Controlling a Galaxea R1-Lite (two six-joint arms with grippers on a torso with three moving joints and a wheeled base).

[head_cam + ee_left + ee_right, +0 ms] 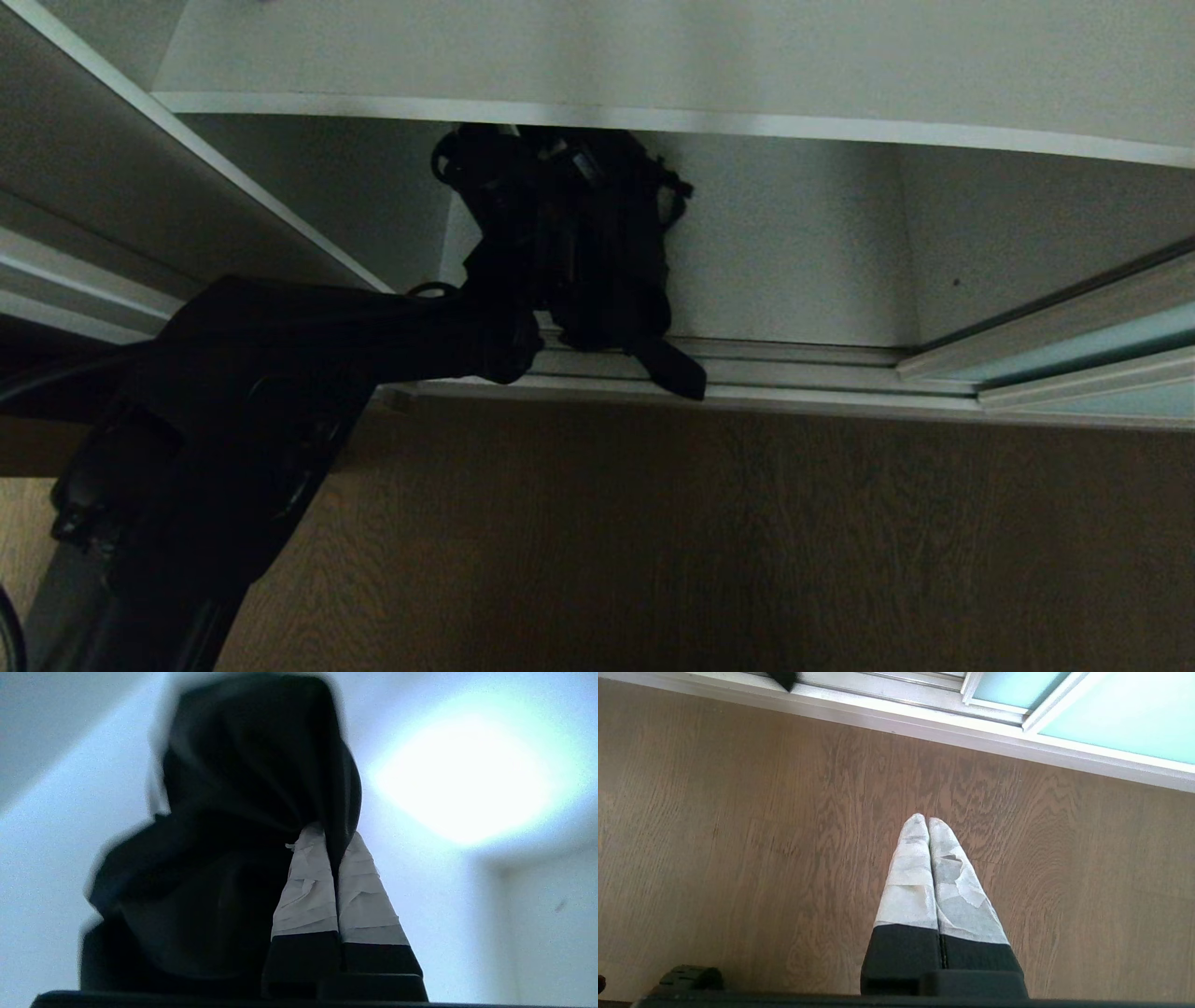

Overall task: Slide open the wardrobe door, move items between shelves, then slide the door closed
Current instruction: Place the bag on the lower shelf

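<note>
Black fabric pouch bag (243, 826) hangs pinched in the left end effector (332, 849) below the shelf (653, 117).

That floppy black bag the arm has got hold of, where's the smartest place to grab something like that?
Probably where the left pincer has it now: a gathered fold of fabric near the top of the black bag, approached from the open front of the wardrobe. The bag is soft and shapeless, so a pinched fold lets the body and strap hang below. The shelf just above leaves little room overhead.
</note>
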